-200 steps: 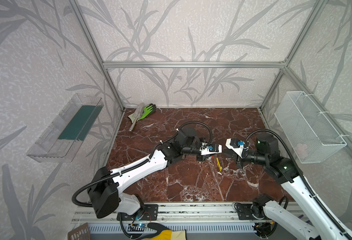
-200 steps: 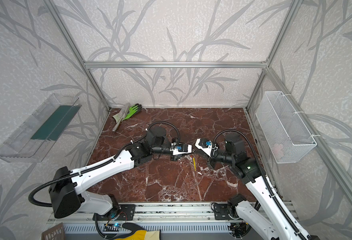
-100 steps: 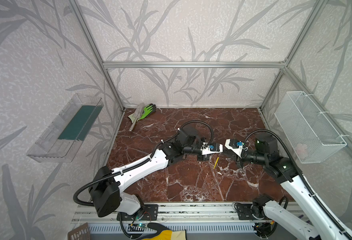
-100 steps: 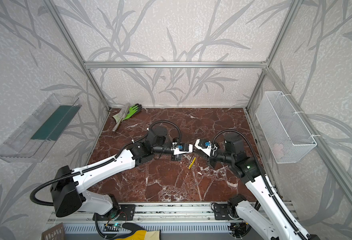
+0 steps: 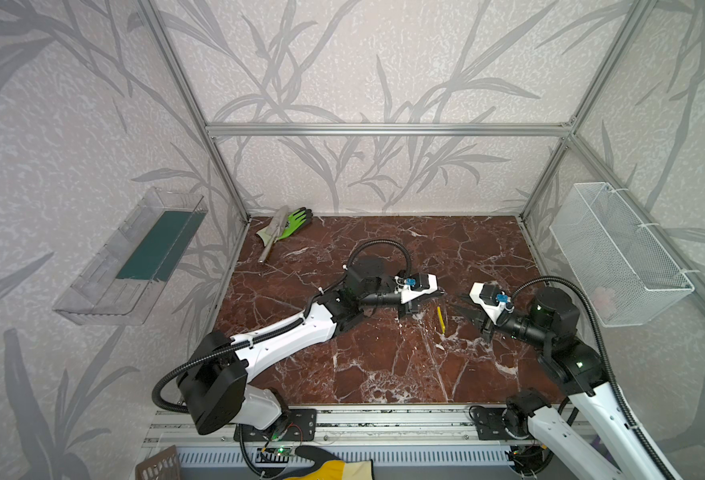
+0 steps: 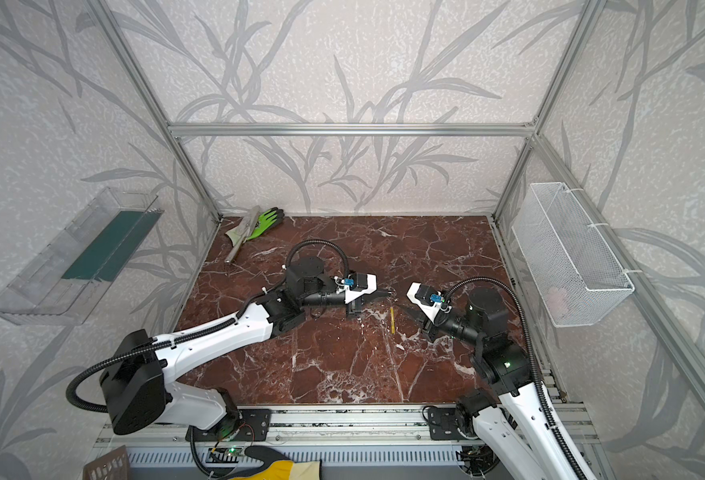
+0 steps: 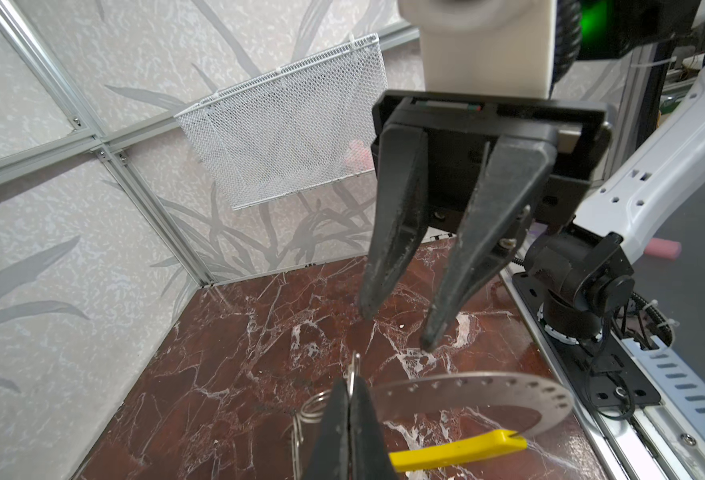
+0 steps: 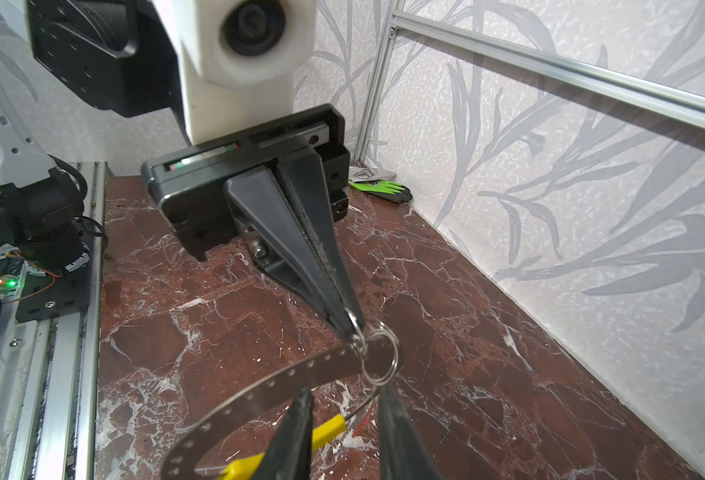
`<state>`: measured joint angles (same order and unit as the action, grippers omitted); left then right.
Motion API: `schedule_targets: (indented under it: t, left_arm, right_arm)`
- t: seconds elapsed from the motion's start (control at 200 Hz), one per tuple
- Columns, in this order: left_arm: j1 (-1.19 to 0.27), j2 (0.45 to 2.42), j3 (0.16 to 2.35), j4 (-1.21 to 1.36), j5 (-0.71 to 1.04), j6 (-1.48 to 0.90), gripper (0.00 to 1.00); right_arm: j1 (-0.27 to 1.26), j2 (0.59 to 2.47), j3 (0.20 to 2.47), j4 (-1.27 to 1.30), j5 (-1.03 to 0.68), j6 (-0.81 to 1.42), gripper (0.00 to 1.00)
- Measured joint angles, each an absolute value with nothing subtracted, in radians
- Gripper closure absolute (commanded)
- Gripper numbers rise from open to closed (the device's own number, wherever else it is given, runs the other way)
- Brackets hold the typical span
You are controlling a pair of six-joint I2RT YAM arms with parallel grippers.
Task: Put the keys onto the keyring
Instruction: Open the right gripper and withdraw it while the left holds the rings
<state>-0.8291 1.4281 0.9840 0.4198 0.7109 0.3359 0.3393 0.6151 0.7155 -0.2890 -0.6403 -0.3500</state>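
Observation:
The keyring (image 7: 467, 390) is a thin grey hoop with a row of holes and a yellow section (image 7: 454, 451); it hangs tilted just above the marble floor. The same yellow section (image 5: 440, 320) shows in both top views, between the arms. My left gripper (image 7: 352, 386) is shut on a small wire ring (image 8: 354, 322), which links through a bigger split ring (image 8: 379, 357) to the hoop (image 8: 259, 390). My right gripper (image 8: 344, 405) stands open close to the hoop, touching nothing. The keys are hidden; only a thin red sliver (image 8: 363, 419) shows below the rings.
A green glove (image 5: 296, 218) and a metal tool lie in the back left corner. A white wire basket (image 5: 616, 253) hangs on the right wall and a clear tray (image 5: 134, 257) on the left wall. A metal rail (image 5: 384, 424) runs along the front edge.
My right gripper has opened, let go of the hoop and drawn back to the right. My left gripper has shut on the small ring and now carries the hoop alone.

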Motion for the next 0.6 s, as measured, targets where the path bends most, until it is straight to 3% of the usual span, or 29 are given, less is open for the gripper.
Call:
schedule_targets:
  t: [0.325,0.6]
  left_arm:
    - [-0.823,1.410,0.946,0.567,0.757,0.226,1.00]
    - [-0.732,1.357,0.865,0.584,0.730,0.204,1.00]
  right_arm:
    - [0.339,0.665,0.715,-0.212,-0.678,-0.299,0.74]
    - [0.340,0.742,0.714,-0.208,-0.641,-0.275,0.65]
